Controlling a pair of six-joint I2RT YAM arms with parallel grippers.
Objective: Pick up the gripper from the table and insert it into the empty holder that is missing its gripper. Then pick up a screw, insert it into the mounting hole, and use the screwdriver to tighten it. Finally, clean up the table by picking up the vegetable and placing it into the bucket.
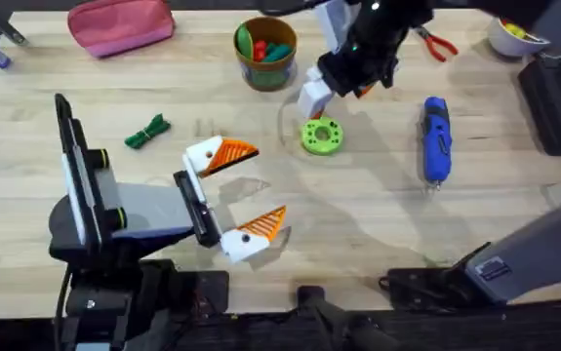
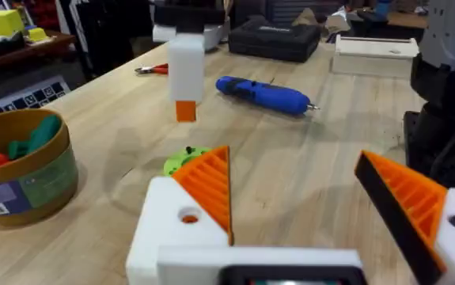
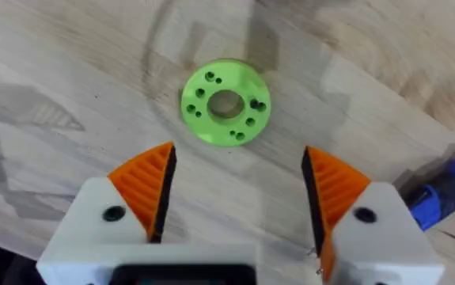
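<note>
The right tool [image 1: 331,88] hangs over the far middle of the tabletop [image 1: 378,214], just beyond the bright green ring [image 1: 321,136]. Its wrist view looks straight down on that ring [image 3: 225,104] between two widely parted orange pads [image 3: 149,184], which hold nothing. The ring looks like the target, so this pose reads as lining up for a grasp.

The left tool [image 1: 244,192] lies low near the middle left, its jaws spread wide and empty. Both its fingers [image 2: 208,184] carry orange tips, so it looks parked and presented for work rather than reaching.

The blue-handled screwdriver [image 1: 435,139] lies to the right of the ring, well apart from both tools and untouched. The dark green sprig [image 1: 147,132] lies on the left, beyond the left arm, not yet cleared. The orange-brown cup [image 1: 265,51], holding red and green toys, stands at the far middle, close enough for an easy drop later. In the left wrist view a white block with a small orange piece below it [image 2: 185,111] hangs above the tabletop; that is the right tool's finger.
</note>
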